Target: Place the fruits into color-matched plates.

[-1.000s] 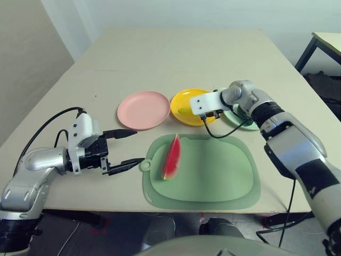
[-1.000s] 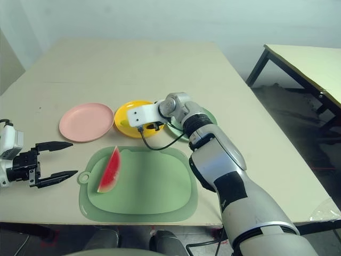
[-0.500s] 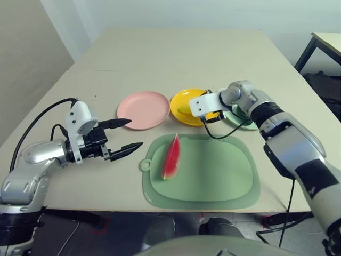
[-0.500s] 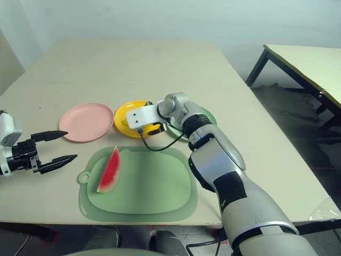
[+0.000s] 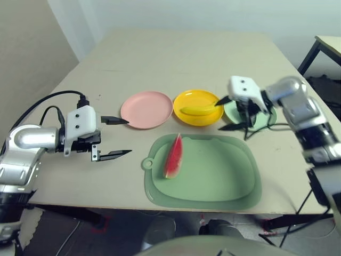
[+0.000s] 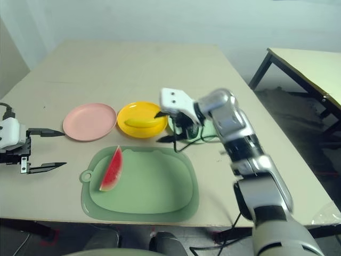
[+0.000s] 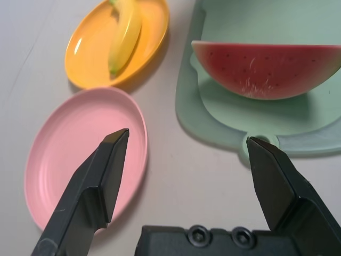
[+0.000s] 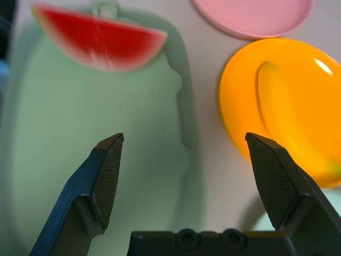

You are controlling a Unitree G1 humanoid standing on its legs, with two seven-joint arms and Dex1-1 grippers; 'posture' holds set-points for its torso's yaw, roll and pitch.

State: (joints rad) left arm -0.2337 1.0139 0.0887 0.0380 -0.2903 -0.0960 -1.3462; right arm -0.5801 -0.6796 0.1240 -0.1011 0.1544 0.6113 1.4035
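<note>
Item, red toy watermelon wedge with green rind (image 5: 174,157): lay on the rounded green mat (image 5: 218,173), unplaced. Item, round pale pink plastic plate (image 5: 146,109): bare, its fruit the one left to deliver. Item, curved yellow toy banana (image 5: 200,110): on the bright yellow plate (image 5: 194,97), done. Item, dark green oval avocado (image 6: 193,131): seemingly on the mint green plate (image 6: 209,129), partly hidden. Left gripper (image 5: 129,136) and right gripper (image 5: 218,116): fingers parted, both empty.
</note>
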